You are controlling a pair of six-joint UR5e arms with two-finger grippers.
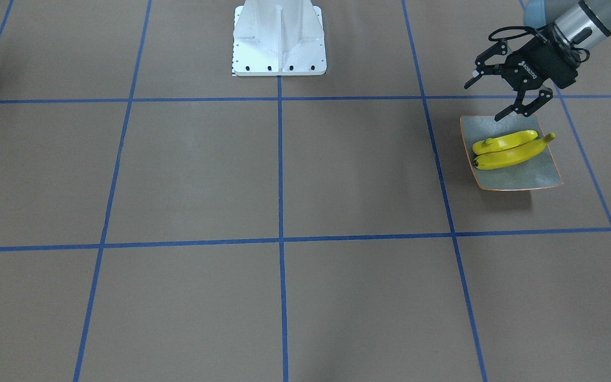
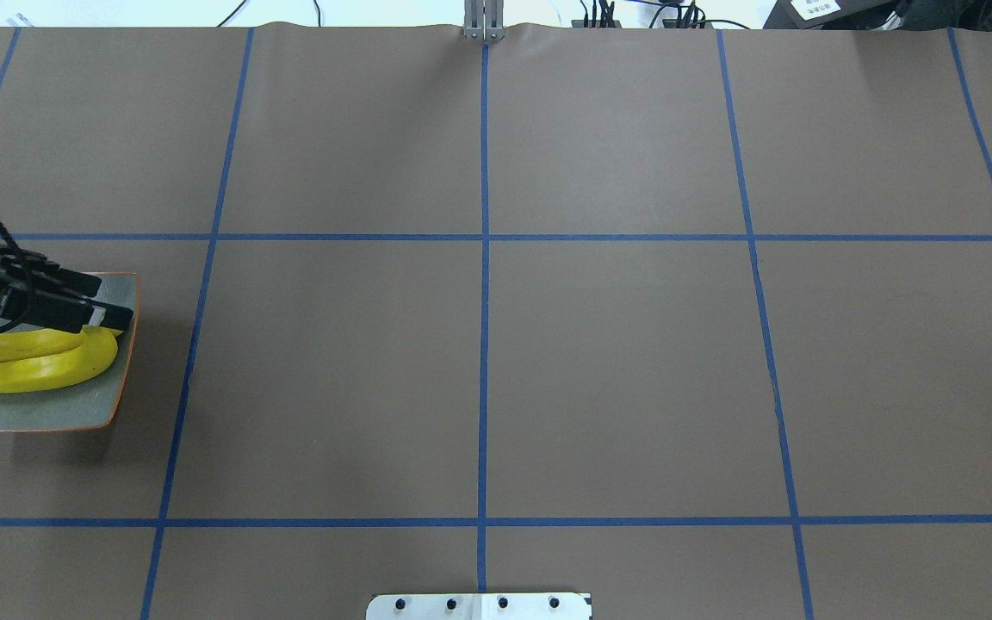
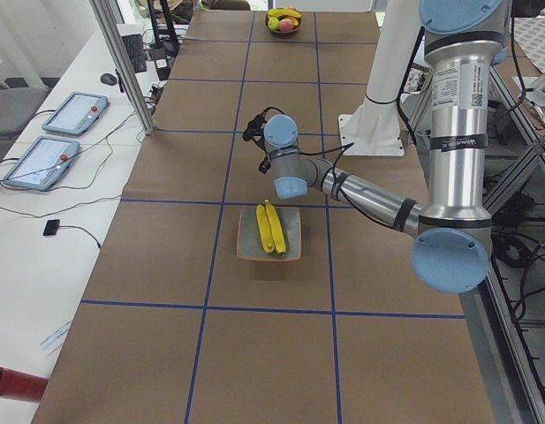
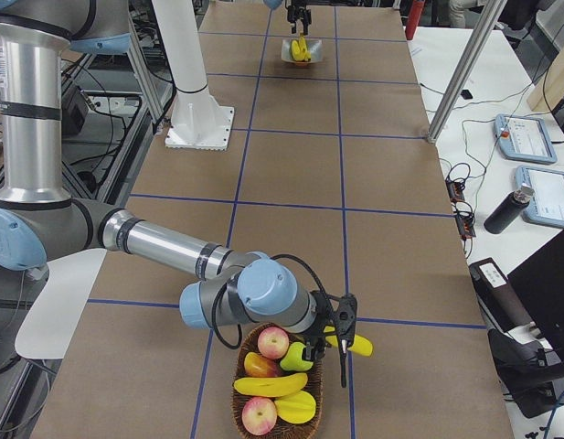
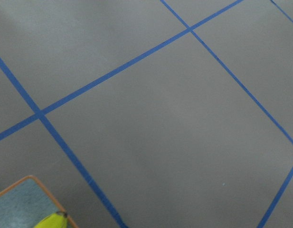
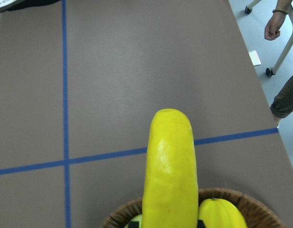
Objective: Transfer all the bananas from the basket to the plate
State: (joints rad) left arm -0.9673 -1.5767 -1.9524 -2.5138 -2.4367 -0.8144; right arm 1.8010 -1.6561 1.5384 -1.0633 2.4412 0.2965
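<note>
- Four bananas in all: two plate bananas, one held banana, one basket banana. One plate, one basket, two apples inside it.
- Bananas are bright yellow, curved, with dark tips. The plate pair lies side by side, touching, on the square grey-green dish with an orange rim.
- Left end effector hangs above the plate, fingers apart, empty.
- Right end effector is clamped on the held banana over the basket rim. The exterior right and right wrist views show this; the front and overhead views don't reach the basket.
- Right wrist view alone catches a person's hand past the tabletop edge.
</note>
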